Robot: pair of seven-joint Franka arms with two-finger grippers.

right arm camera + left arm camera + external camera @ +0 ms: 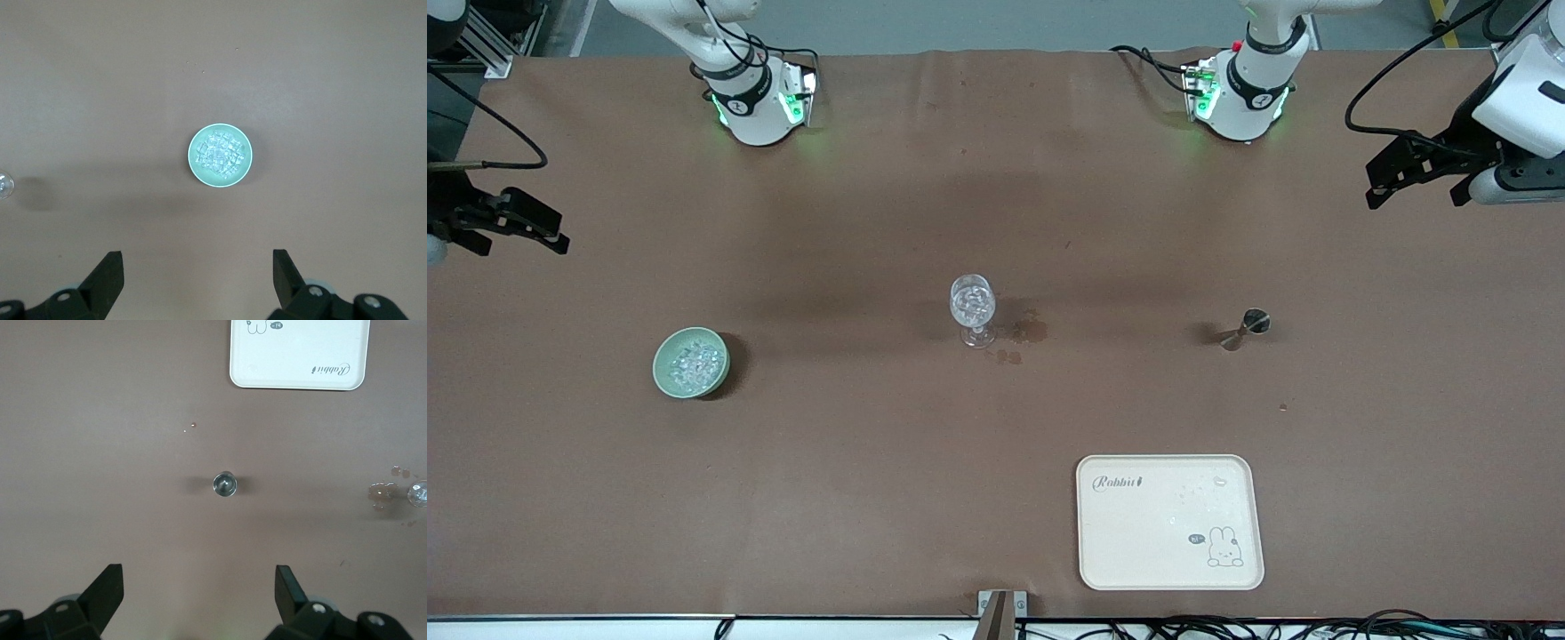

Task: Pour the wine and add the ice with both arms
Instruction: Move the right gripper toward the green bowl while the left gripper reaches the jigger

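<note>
Robot lab: two bench-mounted arms (751, 98), paper-covered table (871, 498), cables.

High front camera facing the robots; wrist cameras straight down, sharing the wine glass (973, 309).

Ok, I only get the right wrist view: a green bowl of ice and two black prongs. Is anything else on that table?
Observer: Those prongs are the right hand, open above the right arm's end of the table. Out of your sight, a small metal measuring cup stands toward the left arm's end.
Visitor: Is there a second hand?
Observer: Yes, the left hand hangs open above the left arm's end, holding nothing.
Visitor: Anything else?
Observer: A cream tray with a rabbit drawing lies nearer to the front camera than the cup.
</note>
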